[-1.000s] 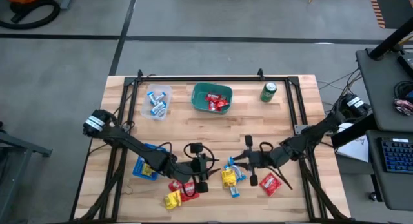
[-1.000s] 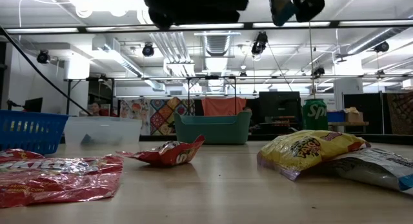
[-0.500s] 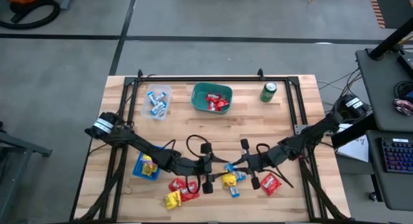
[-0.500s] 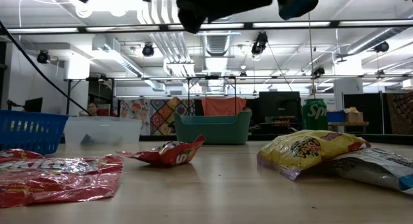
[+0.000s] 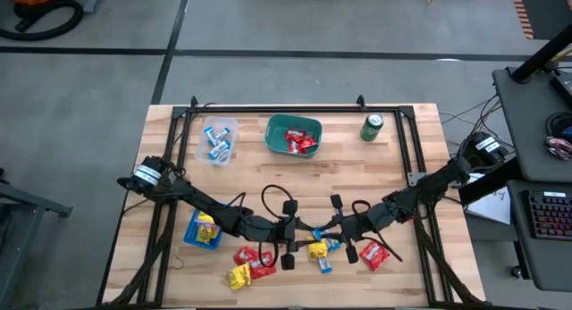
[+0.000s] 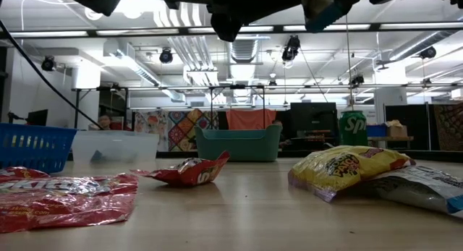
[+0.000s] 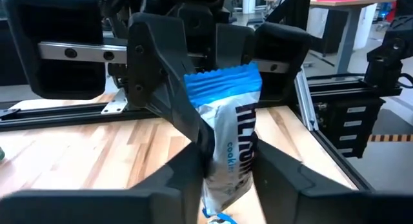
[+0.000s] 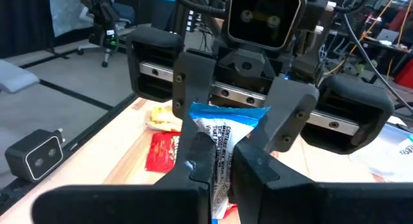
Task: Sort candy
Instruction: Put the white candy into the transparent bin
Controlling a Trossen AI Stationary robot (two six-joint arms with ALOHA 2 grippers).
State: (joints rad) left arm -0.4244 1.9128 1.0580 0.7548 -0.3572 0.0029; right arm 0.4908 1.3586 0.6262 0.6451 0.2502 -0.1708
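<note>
jaws of both grippers, one blue-and-white wrapper (image 7: 227,146)

Wood worktop (image 5: 420,176) w/ black frame rails (image 5: 277,106). Far side: clear tub (image 5: 207,128), teal bin (image 5: 273,131), green can (image 5: 372,127) upright, well apart from bin. Blue basket (image 5: 190,236) near left edge. Keyboard (image 5: 546,214) on side desk.
</note>
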